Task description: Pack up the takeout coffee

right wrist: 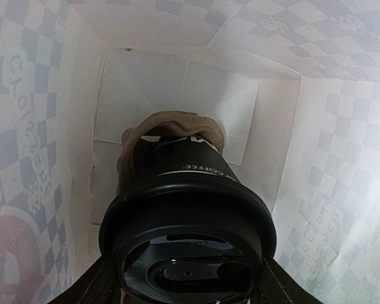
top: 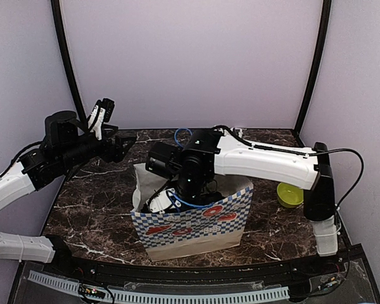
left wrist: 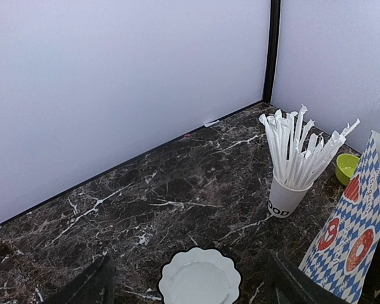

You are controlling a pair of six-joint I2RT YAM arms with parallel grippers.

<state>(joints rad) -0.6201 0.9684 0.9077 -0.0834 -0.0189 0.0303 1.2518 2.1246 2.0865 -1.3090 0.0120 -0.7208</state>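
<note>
One takeout coffee cup (right wrist: 187, 209), black with a black lid, is upright deep inside the blue-checked paper bag (top: 196, 228). My right gripper (right wrist: 189, 288) reaches down into the bag, and its fingers (right wrist: 92, 288) press both sides of the lid, shut on the cup. A brown paper-like thing (right wrist: 130, 142) wraps the cup's lower end near the bag floor. In the top view the right gripper (top: 176, 193) is inside the bag mouth. The second coffee cup is out of view. My left gripper (left wrist: 189, 282) hangs open and empty above the table at the back left (top: 117, 149).
A white scalloped dish with a dark rim (left wrist: 199, 278) lies under the left gripper. A white paper cup of straws (left wrist: 288, 196) stands beside the bag (left wrist: 348, 240). A lime-green bowl (top: 290, 194) sits at the right, also in the left wrist view (left wrist: 346, 168).
</note>
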